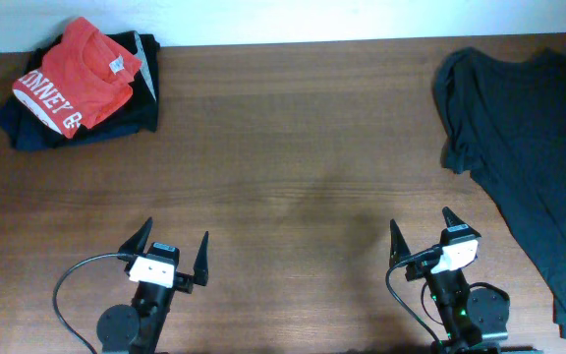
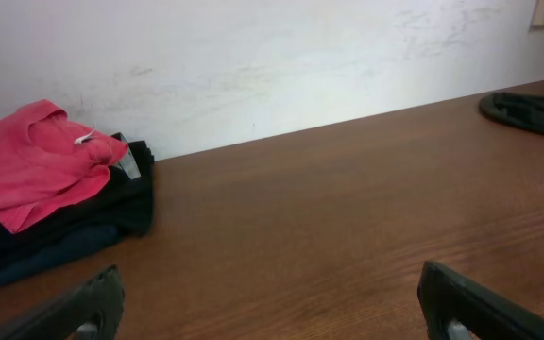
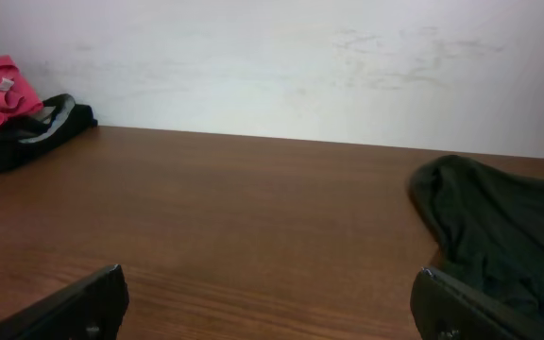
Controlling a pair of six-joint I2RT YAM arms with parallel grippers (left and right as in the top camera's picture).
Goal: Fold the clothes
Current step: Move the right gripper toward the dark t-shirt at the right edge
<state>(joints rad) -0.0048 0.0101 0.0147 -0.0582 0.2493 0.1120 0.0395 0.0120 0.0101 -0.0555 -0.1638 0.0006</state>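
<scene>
The clothes, one dark charcoal T-shirt (image 1: 538,147), lie spread out flat at the right side of the table, running off the right edge of the overhead view; no lettering shows. The shirt's near edge appears in the right wrist view (image 3: 499,236), and a sliver of it at far right in the left wrist view (image 2: 532,109). My right gripper (image 1: 420,231) stands open near the front edge, left of the shirt and apart from it. At the front left my left gripper (image 1: 174,244) is open too, with nothing between its fingers.
A pile of folded garments sits at the back left: a red shirt with white lettering (image 1: 72,77) on top of navy and black ones (image 1: 131,103). A white wall (image 2: 272,57) runs behind the wooden table (image 1: 283,157).
</scene>
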